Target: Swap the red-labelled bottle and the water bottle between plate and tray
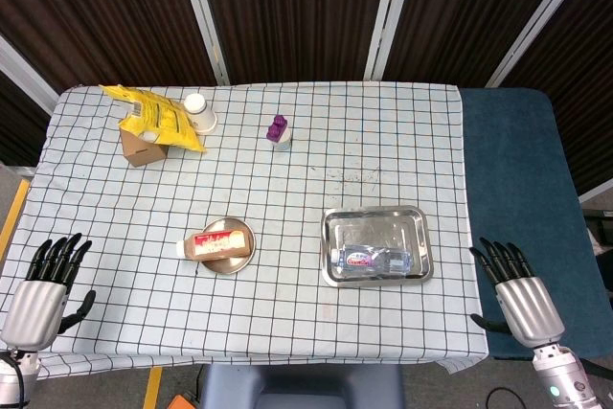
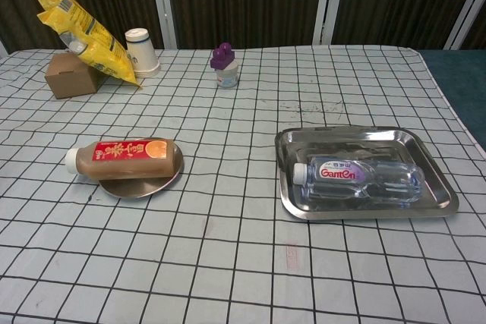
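Observation:
The red-labelled bottle [image 1: 218, 245] [image 2: 120, 156] lies on its side across the small round metal plate [image 1: 241, 262] [image 2: 152, 184], white cap pointing left. A clear water bottle [image 1: 374, 260] [image 2: 358, 177] lies flat inside the rectangular steel tray [image 1: 375, 218] [image 2: 342, 139]. My left hand [image 1: 46, 289] hovers at the table's near left corner, fingers spread and empty. Beyond the near right corner, my right hand [image 1: 515, 292] is likewise spread with nothing in it. Neither hand shows in the chest view.
At the back left stand a cardboard box [image 1: 141, 148] [image 2: 67, 75] with a yellow snack bag [image 1: 158, 117] [image 2: 80, 32] leaning on it and a white paper cup [image 1: 199, 112] [image 2: 141, 51]. A small purple-capped bottle [image 1: 279, 129] [image 2: 225, 65] stands at back centre.

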Action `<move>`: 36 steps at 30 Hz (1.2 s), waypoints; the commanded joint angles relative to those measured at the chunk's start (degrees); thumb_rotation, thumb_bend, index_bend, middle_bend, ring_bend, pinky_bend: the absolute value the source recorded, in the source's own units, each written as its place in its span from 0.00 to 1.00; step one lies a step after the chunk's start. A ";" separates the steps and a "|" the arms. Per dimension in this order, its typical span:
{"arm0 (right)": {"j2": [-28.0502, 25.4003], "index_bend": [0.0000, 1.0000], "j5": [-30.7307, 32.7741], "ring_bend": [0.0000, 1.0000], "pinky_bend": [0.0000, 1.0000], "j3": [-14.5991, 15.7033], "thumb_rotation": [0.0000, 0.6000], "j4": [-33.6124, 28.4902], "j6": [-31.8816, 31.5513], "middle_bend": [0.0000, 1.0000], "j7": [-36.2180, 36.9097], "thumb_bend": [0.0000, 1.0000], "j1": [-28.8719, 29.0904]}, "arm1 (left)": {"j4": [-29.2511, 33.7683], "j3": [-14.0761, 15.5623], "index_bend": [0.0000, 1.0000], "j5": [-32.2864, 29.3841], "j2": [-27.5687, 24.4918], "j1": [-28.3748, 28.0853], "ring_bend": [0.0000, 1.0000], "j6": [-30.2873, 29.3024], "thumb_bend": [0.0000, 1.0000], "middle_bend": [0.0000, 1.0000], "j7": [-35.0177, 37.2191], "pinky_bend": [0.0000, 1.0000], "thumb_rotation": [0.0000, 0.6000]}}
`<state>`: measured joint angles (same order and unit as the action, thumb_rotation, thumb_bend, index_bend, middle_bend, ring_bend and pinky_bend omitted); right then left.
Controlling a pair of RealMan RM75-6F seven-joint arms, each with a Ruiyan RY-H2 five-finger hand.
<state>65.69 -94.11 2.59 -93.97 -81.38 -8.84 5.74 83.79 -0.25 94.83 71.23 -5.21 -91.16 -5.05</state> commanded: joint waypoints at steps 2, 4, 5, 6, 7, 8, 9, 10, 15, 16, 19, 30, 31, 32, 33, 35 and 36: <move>-0.06 0.00 -0.32 0.00 0.00 0.18 1.00 -0.15 0.12 0.00 0.11 0.11 0.09 | 0.07 0.09 0.00 -0.06 0.05 -0.14 0.00 0.41 0.39 0.00 -0.12 0.02 1.00; -0.10 0.00 -0.55 0.00 0.00 0.37 1.00 -0.04 0.15 0.00 0.00 0.11 0.06 | -0.16 0.01 0.00 0.22 0.45 -0.70 0.00 0.97 0.40 0.00 0.09 0.02 1.00; -0.16 0.00 -0.52 0.00 0.00 0.42 1.00 -0.16 0.24 0.00 0.09 0.11 0.06 | -0.30 0.00 0.00 0.35 0.73 -1.02 0.00 1.37 0.40 0.00 0.30 0.03 1.00; -0.16 0.00 -0.48 0.00 0.00 0.39 1.00 -0.20 0.22 0.00 0.21 0.11 0.06 | -0.31 -0.02 0.00 0.54 0.95 -1.54 0.00 2.03 0.39 0.00 0.49 0.03 1.00; -0.12 0.00 -0.45 0.00 0.00 0.31 1.00 -0.19 0.14 0.00 0.13 0.11 0.05 | -0.25 -0.14 0.00 0.88 1.16 -2.38 0.00 2.96 0.39 0.00 0.89 0.04 1.00; 0.00 0.00 -0.40 0.00 0.00 0.25 1.00 -0.18 0.16 0.00 -0.09 0.11 0.07 | -0.15 -0.53 0.00 1.04 1.45 -3.94 0.00 4.86 0.39 0.00 1.61 0.06 1.00; 0.12 0.00 -0.40 0.00 0.00 0.27 1.00 -0.17 0.28 0.00 -0.18 0.11 0.11 | -0.05 -1.00 0.00 0.69 1.62 -5.33 0.00 6.89 0.39 0.00 1.66 0.08 1.00; 0.20 0.00 -0.40 0.00 0.00 0.29 1.00 -0.20 0.42 0.00 -0.22 0.11 0.17 | 0.39 -1.43 0.00 0.02 1.67 -6.77 0.01 9.40 0.40 0.01 1.23 0.10 1.00; 0.66 0.00 -0.48 0.00 0.00 0.37 1.00 -0.23 1.30 0.00 -0.59 0.11 0.62 | 1.97 -4.29 0.00 -1.63 4.23 -14.26 0.03 19.04 0.39 0.03 -2.79 0.13 1.00; 0.70 0.00 -0.44 0.00 0.00 0.39 1.00 -0.32 1.46 0.00 -0.60 0.11 0.68 | 1.99 -4.67 0.00 -2.48 4.95 -15.17 0.03 20.56 0.40 0.03 -4.04 0.13 1.00; 0.60 0.00 -1.13 0.00 0.00 0.79 1.00 -0.72 1.54 0.00 -0.63 0.11 0.75 | 3.62 -5.35 0.00 -6.71 6.48 -17.83 0.03 26.79 0.39 0.04 -9.59 0.13 1.00; -0.52 0.00 -0.58 0.00 0.00 1.25 1.00 -0.86 3.37 0.00 1.09 0.11 1.47 | -2.94 -8.74 0.00 -17.49 16.70 -26.38 0.05 37.76 0.40 0.05 -16.06 0.14 1.00; -0.57 0.00 -0.43 0.00 0.00 1.23 1.00 -0.89 3.49 0.00 1.14 0.11 1.51 | -3.55 -8.85 0.00 -17.90 17.24 -26.72 0.06 37.86 0.40 0.05 -16.26 0.15 1.00; -0.60 0.00 -0.25 0.00 0.00 1.15 1.00 -0.89 3.58 0.00 1.20 0.11 1.55 | -4.29 -8.89 0.00 -18.36 17.80 -27.09 0.06 37.95 0.39 0.06 -16.65 0.15 1.00; -0.61 0.00 -0.13 0.00 0.00 1.06 1.00 -0.88 3.57 0.00 1.17 0.11 1.57 | -4.68 -8.87 0.00 -18.68 18.08 -27.30 0.07 37.95 0.40 0.07 -16.95 0.16 1.00; -0.56 0.00 0.23 0.00 0.00 0.90 1.00 -0.73 3.63 0.00 1.13 0.11 1.60 | -4.97 -8.83 0.00 -19.30 18.55 -27.61 0.09 37.76 0.40 0.09 -17.23 0.18 1.00; -0.56 0.00 0.39 0.00 0.00 0.84 1.00 -0.74 3.68 0.00 1.10 0.11 1.61 | -4.98 -8.82 0.00 -19.46 18.70 -27.73 0.11 37.66 0.40 0.10 -17.19 0.19 1.00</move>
<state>65.12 -93.82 3.49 -94.73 -77.75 -7.71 7.33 78.90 -9.02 75.53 89.76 -32.79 -53.47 -22.19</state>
